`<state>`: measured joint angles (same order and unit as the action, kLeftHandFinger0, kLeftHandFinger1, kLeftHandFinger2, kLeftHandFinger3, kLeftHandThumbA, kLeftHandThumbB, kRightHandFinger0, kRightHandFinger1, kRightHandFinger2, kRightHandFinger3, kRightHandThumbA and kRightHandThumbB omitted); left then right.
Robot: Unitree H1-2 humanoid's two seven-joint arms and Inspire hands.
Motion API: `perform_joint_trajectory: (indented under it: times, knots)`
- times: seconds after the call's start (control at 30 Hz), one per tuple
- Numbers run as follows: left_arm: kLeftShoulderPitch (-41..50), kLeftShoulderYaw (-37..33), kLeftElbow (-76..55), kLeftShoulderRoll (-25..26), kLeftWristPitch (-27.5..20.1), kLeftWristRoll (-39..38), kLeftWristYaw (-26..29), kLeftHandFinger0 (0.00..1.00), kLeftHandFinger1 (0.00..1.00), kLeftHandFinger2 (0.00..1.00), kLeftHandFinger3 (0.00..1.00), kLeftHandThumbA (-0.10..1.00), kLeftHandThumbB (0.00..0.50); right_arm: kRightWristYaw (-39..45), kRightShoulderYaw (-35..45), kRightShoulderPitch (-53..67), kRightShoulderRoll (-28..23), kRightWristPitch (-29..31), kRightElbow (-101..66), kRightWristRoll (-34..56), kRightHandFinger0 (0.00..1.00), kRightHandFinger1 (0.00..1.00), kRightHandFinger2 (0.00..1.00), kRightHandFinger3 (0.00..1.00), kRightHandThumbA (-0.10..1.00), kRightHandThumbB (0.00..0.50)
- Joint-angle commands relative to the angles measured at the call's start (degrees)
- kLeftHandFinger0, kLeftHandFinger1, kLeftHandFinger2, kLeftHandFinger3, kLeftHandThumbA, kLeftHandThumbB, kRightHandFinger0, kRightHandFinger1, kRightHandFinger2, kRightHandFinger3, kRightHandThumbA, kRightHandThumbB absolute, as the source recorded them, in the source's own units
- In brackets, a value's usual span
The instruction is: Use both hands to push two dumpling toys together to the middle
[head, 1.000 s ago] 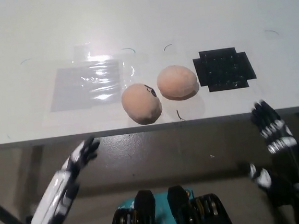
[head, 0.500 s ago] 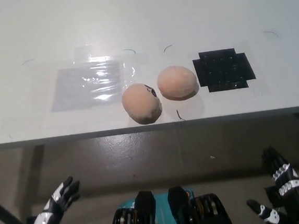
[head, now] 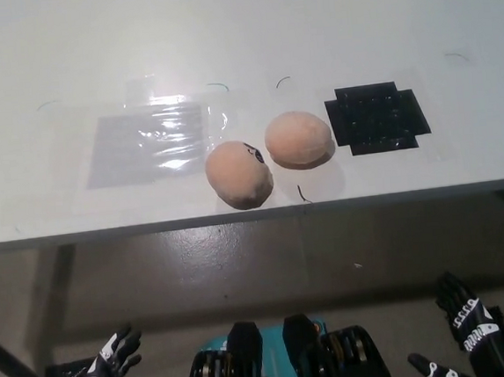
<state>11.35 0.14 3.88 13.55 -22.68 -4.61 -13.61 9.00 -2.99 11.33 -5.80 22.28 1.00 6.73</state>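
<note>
Two dumpling toys, left one [head: 238, 174] and right one [head: 298, 139], lay touching near the table [head: 308, 25] edge; my left hand [head: 109, 369] and right hand [head: 464, 315] hung low, spread, holding nothing.

White table [head: 238, 31], glare on a clear plastic sheet [head: 155, 140], brown floor [head: 267, 258]

Two dumpling toys [head: 267, 156] touching side by side near front edge of surface [head: 238, 31]. Black mat [head: 377, 117] just right of them. Left hand [head: 108, 364] and right hand [head: 462, 322] low below edge, fingers spread, empty.
</note>
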Motion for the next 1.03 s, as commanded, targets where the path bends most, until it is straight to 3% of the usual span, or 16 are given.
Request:
perform_joint_trajectory:
  times: [0.0,0.1,0.23,0.37,0.5,0.7,0.83,1.0]
  knots:
    - [-0.6,0.3,0.4,0.3,-2.8,-0.5,0.1,1.0,1.0,1.0,1.0,1.0,0.362,1.3,0.0,-0.7,-0.3,3.7,0.3,1.3,1.0,1.0,1.0,1.0,1.0,0.312]
    - [-1.0,0.5,0.8,0.4,-2.7,-0.2,0.3,1.0,1.0,1.0,1.0,1.0,0.365,0.9,0.0,-1.1,-0.3,3.2,0.1,0.4,1.0,1.0,1.0,1.0,1.0,0.309]
    - [-2.2,0.7,2.0,0.7,-3.5,-0.2,0.2,1.0,1.0,1.0,1.0,1.0,0.332,0.6,0.2,-2.0,-0.4,3.4,-0.1,-0.1,1.0,1.0,1.0,1.0,1.0,0.309]
    - [-2.0,1.0,1.1,0.2,-1.6,-0.7,0.8,1.0,1.0,1.0,1.0,1.0,0.374,0.6,0.3,-2.0,-0.3,3.7,0.2,0.2,1.0,1.0,1.0,1.0,1.0,0.296]
    - [1.2,0.9,0.8,0.4,-2.9,-0.7,0.3,1.0,1.0,1.0,1.0,1.0,0.361,1.0,-0.4,1.8,0.0,4.4,-0.6,0.3,1.0,1.0,1.0,1.0,1.0,0.293]
    - [0.1,0.6,1.9,-0.1,-3.3,0.1,0.6,1.0,1.0,1.0,1.0,1.0,0.359,1.3,-0.1,1.9,-0.9,2.3,-1.7,1.0,1.0,1.0,1.0,1.0,1.0,0.332]
    - [1.7,0.8,1.5,-0.1,-2.6,0.3,0.9,1.0,1.0,1.0,1.0,1.0,0.38,1.1,-0.4,3.1,-0.5,3.9,-1.1,0.5,1.0,1.0,1.0,1.0,1.0,0.297]
    - [-0.3,1.0,3.1,-0.4,-3.3,0.5,1.2,1.0,1.0,1.0,1.0,1.0,0.362,1.2,0.0,1.0,-0.8,2.5,-1.1,1.1,1.0,1.0,1.0,1.0,1.0,0.289]
